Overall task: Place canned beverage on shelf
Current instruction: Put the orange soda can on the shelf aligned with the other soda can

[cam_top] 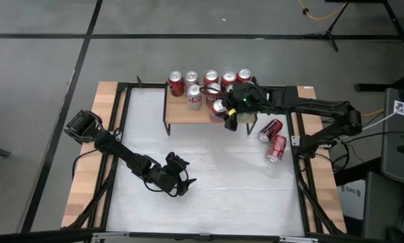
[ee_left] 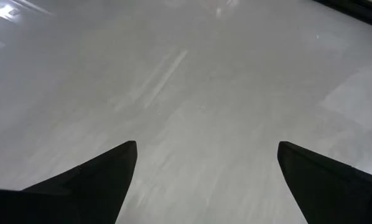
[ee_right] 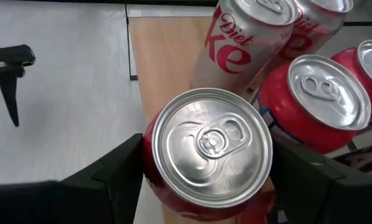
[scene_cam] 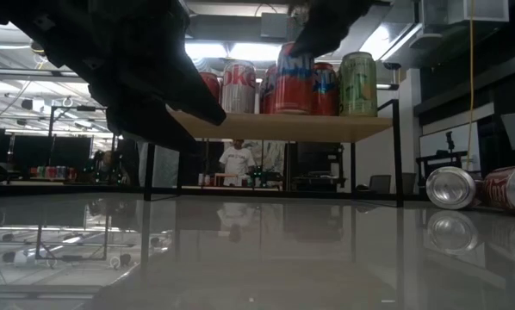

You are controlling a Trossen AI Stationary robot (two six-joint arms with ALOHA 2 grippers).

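Note:
The shelf (cam_top: 185, 116) is a light-wood plank on thin black legs at the table's far side; it also shows in the low view (scene_cam: 283, 127). Several cans (cam_top: 192, 86) stand upright on it. My right gripper (cam_top: 223, 113) is over the shelf's near right part, shut on a red can (ee_right: 208, 146), which also shows in the low view (scene_cam: 294, 82). My left gripper (cam_top: 183, 181) is open and empty, low over the middle of the table; its wrist view (ee_left: 208, 149) shows only bare table. My right gripper pinches the red can's side wall just below its top rim (ee_right: 150, 163) between its two fingers, one finger (ee_right: 111, 177) on each side. The fingers come from above, slanting in from the table's right. The can is upright at the plank's near edge (scene_cam: 294, 114); I cannot tell whether its bottom touches.
Two red cans (cam_top: 270, 129) (cam_top: 277, 149) lie on their sides on the table right of the shelf, also in the low view (scene_cam: 451, 187). A Diet Coke can (ee_right: 236, 43) and another red can (ee_right: 316, 102) stand close behind the held one. Bare plank (ee_right: 164, 56) lies to its left.

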